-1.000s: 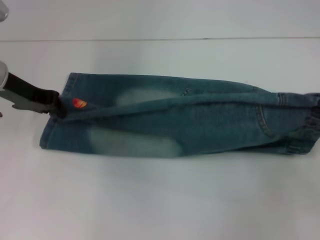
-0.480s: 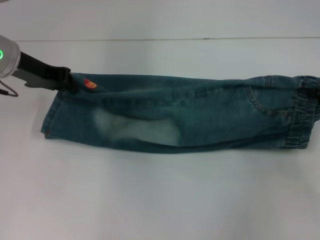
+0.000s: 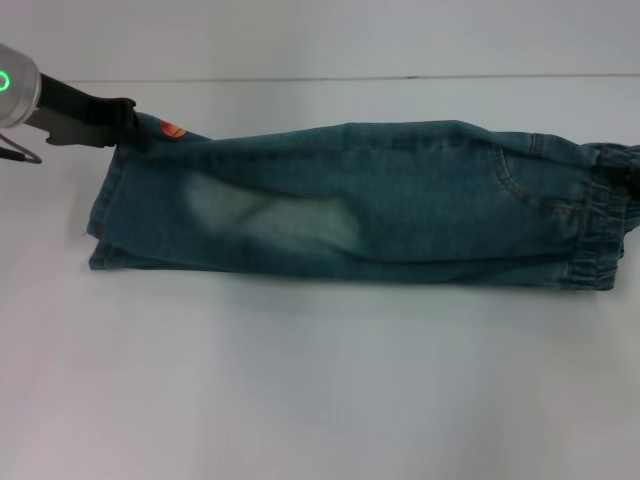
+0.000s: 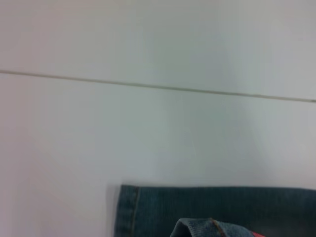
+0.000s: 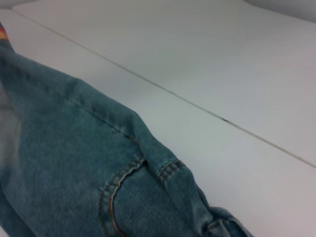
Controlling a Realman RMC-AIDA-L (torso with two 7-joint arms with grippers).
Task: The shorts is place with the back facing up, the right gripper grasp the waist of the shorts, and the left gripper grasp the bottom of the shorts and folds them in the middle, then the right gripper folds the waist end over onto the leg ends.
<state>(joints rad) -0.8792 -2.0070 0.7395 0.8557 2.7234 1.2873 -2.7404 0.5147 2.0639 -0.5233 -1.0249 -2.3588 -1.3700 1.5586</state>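
Observation:
The blue-green denim shorts [image 3: 380, 205] lie folded lengthwise across the white table [image 3: 320, 390], with a pale faded patch facing up. My left gripper [image 3: 133, 128] is shut on the far corner of the bottom of the shorts [image 3: 105, 215], beside an orange bit of print [image 3: 172, 128]. The left wrist view shows that stitched hem [image 4: 129, 212] close up. The ruffled waist end [image 3: 600, 240] reaches the right edge. Only a dark sliver of my right gripper [image 3: 633, 168] shows there. In the right wrist view a back pocket seam [image 5: 114, 195] and the waist [image 5: 217, 223] fill the near corner.
A thin seam line [image 3: 320, 77] crosses the far side of the table behind the shorts. Bare white tabletop stretches in front of the shorts toward me.
My left gripper has carried the hem corner up and toward the far side. The raised layer has come over, and the shorts now lie flatter, folded along their length.

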